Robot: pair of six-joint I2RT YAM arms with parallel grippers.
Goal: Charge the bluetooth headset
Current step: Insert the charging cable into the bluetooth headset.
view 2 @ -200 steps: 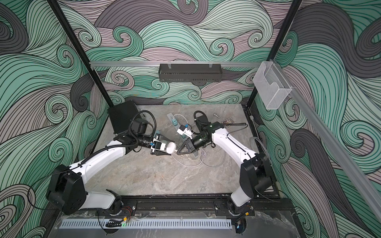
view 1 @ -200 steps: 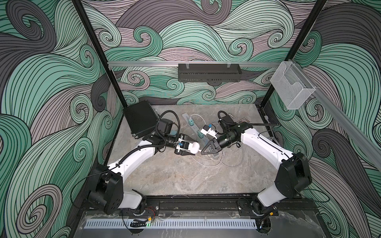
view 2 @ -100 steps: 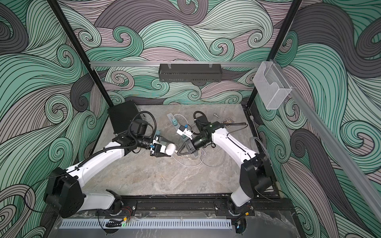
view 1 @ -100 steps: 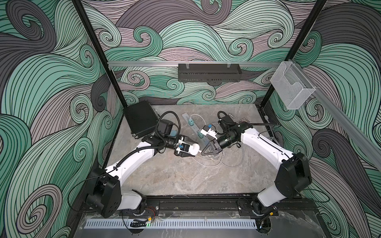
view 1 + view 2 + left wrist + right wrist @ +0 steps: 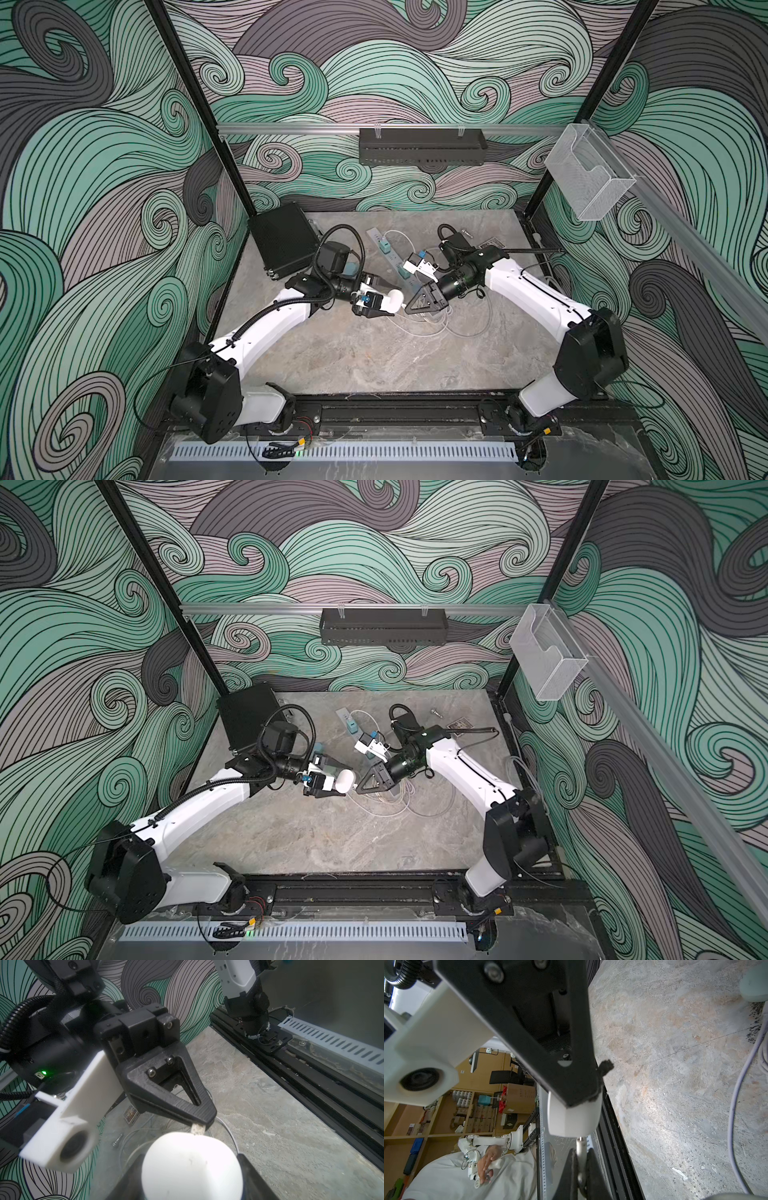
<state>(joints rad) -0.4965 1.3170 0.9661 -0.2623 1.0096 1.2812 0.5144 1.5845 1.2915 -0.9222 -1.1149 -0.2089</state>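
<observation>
The bluetooth headset is a white rounded case (image 5: 395, 300) (image 5: 345, 782) (image 5: 191, 1167) (image 5: 573, 1118), held above the table's middle. My left gripper (image 5: 390, 299) (image 5: 340, 782) (image 5: 191, 1182) is shut on it, a black finger on each side. My right gripper (image 5: 409, 309) (image 5: 360, 789) (image 5: 580, 1159) faces it, shut on the plug (image 5: 197, 1129) (image 5: 580, 1146) of a white charging cable (image 5: 457, 332) (image 5: 399, 808). The plug's tip meets the case's end; whether it sits in a port I cannot tell.
Behind the grippers lies a grey power strip (image 5: 376, 239) with teal adapters. A black box (image 5: 282, 249) leans at the back left. A small card (image 5: 494, 242) and a screw (image 5: 436, 712) lie at the back right. A black rail (image 5: 395, 411) runs along the front edge.
The case in my left gripper has hardly moved. Both grips are unchanged.
</observation>
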